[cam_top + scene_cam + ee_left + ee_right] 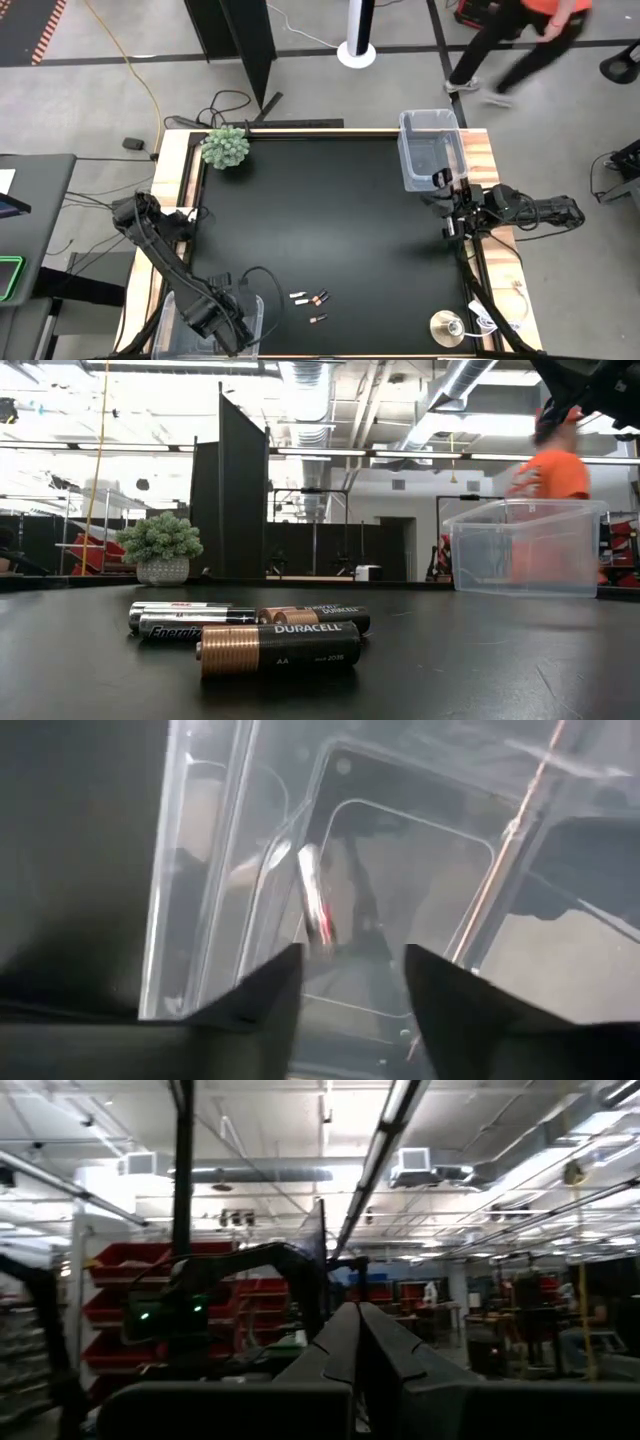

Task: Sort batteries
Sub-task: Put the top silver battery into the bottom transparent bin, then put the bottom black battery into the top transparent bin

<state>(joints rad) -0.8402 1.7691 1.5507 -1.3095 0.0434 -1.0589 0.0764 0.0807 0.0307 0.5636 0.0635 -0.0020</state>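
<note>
Two whitish-silver batteries (185,622) and three dark batteries with copper ends (280,648) lie on their sides on the black table, near its front edge (312,300). My left gripper (352,955) is open above a clear bin (258,308) at the front left. One whitish-silver battery (317,905) shows inside that bin, apart from the fingers. My right gripper (360,1342) is shut and empty. It is held level at the table's right edge (448,208), beside a second clear bin (432,148).
A small potted plant (225,147) stands at the far left corner. A round silver disc (446,327) lies at the front right. A person in orange (555,472) walks past beyond the far right side. The table's middle (330,210) is bare black mat.
</note>
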